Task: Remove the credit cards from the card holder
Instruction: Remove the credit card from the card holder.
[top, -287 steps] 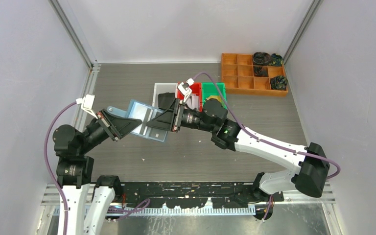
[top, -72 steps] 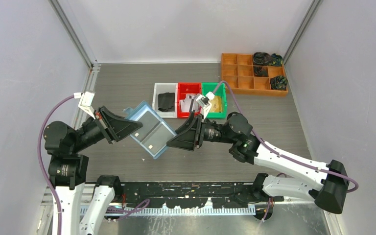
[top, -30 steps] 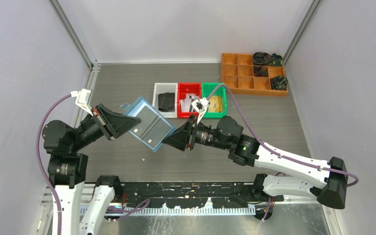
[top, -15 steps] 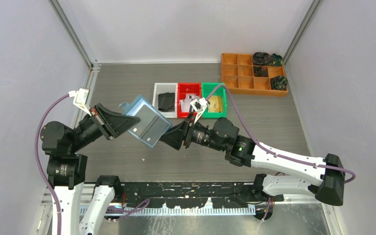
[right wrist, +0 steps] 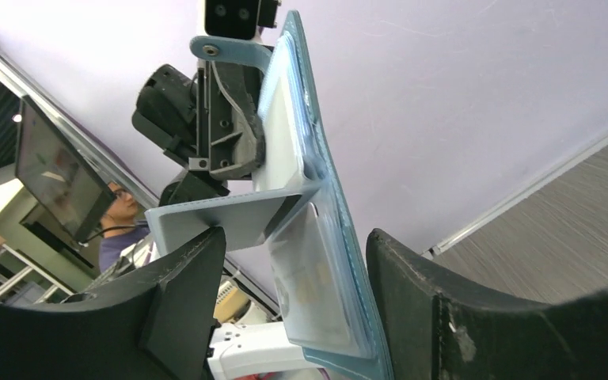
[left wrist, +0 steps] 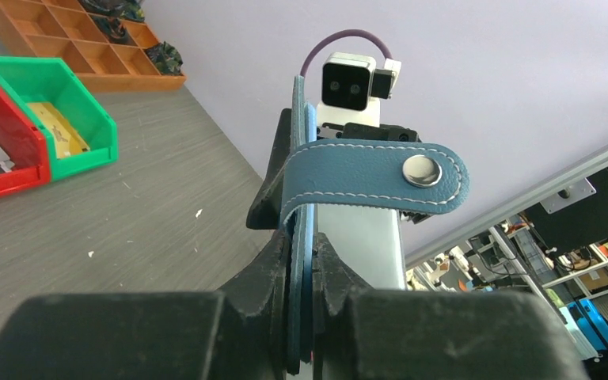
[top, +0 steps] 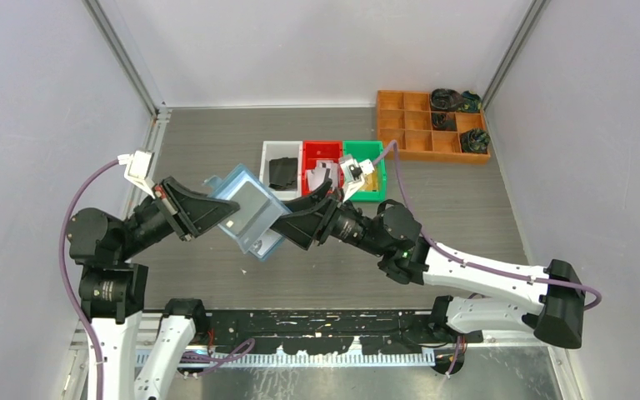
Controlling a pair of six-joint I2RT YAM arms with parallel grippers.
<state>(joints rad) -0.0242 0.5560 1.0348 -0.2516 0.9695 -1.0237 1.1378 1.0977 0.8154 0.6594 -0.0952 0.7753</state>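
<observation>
The light-blue card holder [top: 260, 235] hangs above the table between the two arms. My left gripper [top: 230, 212] is shut on its left edge; in the left wrist view the fingers [left wrist: 273, 273] pinch the blue edge [left wrist: 304, 237] under the snap tab [left wrist: 380, 174]. My right gripper [top: 283, 223] is open, its jaws standing either side of the holder's lower right end. In the right wrist view the holder [right wrist: 347, 237] lies between the open fingers [right wrist: 186, 305], with a whitish credit card [right wrist: 317, 273] inside a clear pocket. A grey card [top: 254, 202] shows from above.
A white bin [top: 264, 167] holding a black item, a red bin [top: 321, 146] and a green bin [top: 363, 146] stand behind the holder. An orange compartment tray [top: 417, 125] sits at the back right. The bins also show in the left wrist view [left wrist: 55, 87].
My right gripper has moved up a little at the holder, and its open jaws now straddle the holder's lower right end. The left gripper keeps its grip and holds nearly still.
</observation>
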